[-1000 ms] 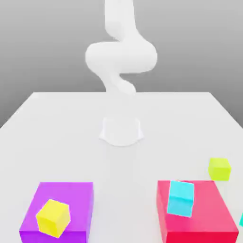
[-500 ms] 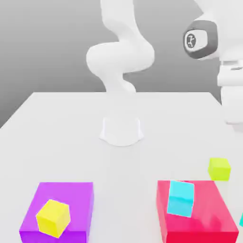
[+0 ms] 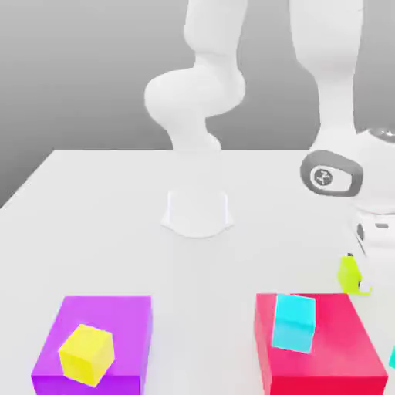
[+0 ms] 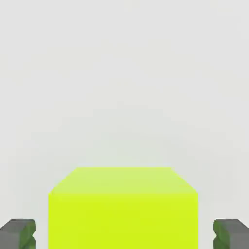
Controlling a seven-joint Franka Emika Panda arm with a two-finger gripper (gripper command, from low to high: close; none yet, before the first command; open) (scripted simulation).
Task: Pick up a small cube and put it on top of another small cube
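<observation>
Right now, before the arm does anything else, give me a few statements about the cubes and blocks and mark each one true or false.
1. The yellow cube sits on the purple block. True.
2. The cyan cube rests on the bare table beside the red block. False: it sits on top of the red block.
3. The lime cube lies between the fingers of the gripper. True, with a gap showing on each side.
4. The lime cube is stacked on the yellow cube. False: it is on the table, off the red block's far corner at the exterior view's right.
</observation>
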